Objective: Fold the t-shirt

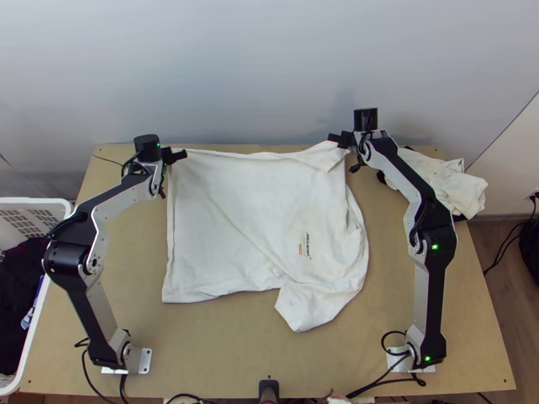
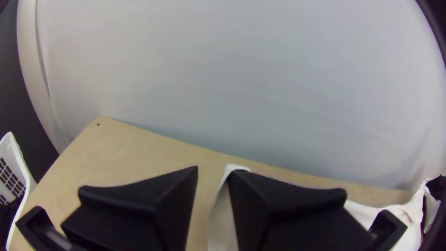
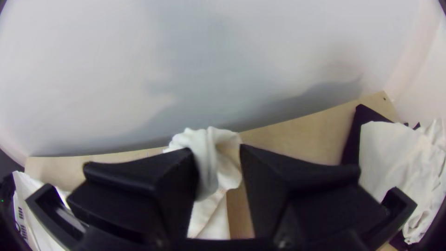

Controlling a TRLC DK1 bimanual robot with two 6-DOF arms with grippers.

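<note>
A white t-shirt (image 1: pixel 229 222) lies mostly spread mid-table, rumpled along its right side, with one part sticking out toward the near edge. At its far left corner is my left gripper (image 1: pixel 174 156); the left gripper (image 2: pixel 213 179) stands open, a strip of shirt (image 2: pixel 222 218) against one finger. My right gripper (image 1: pixel 343 140) is at the far right corner, where a small flap lies folded over. Around bunched cloth (image 3: pixel 209 158), the right gripper (image 3: pixel 218 160) stands part open, the cloth held between both fingers.
More white and black cloth (image 1: pixel 445 182) lies heaped at the table's far right. A white basket (image 1: pixel 40 202) with dark cloth stands off the left edge. A pale wall (image 1: pixel 256 67) rises behind the wooden table (image 1: pixel 229 350). Cables run along the near edge.
</note>
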